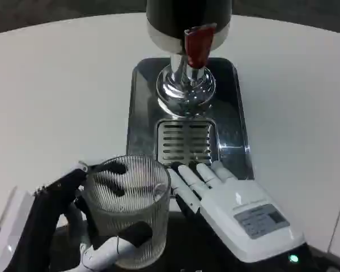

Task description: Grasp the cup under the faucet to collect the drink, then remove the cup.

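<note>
Table edges: we see the white table curve away at 11 and 1 o'clock, with a straight edge low at 4 o'clock.
Open room: bare tabletop lies wide at 9 o'clock and at 3 o'clock of the tray.
Cup: the ribbed clear cup stands upright at 7 o'clock of the frame, off the tray, near its front left corner.
Left hand: our left hand grips the cup, dark fingers showing through the glass at its far side and a white-and-black finger across its near wall.
Right hand: our right hand lies flat at 5 o'clock, fingers straight and close together, holding nothing, fingertips just beside the cup's rim.
Tray: a shiny metal drip tray with a slotted grate sits at centre.
Dispenser: a dark drink dispenser stands at 12 o'clock, its red-handled faucet above the grate, well apart from the cup.
</note>
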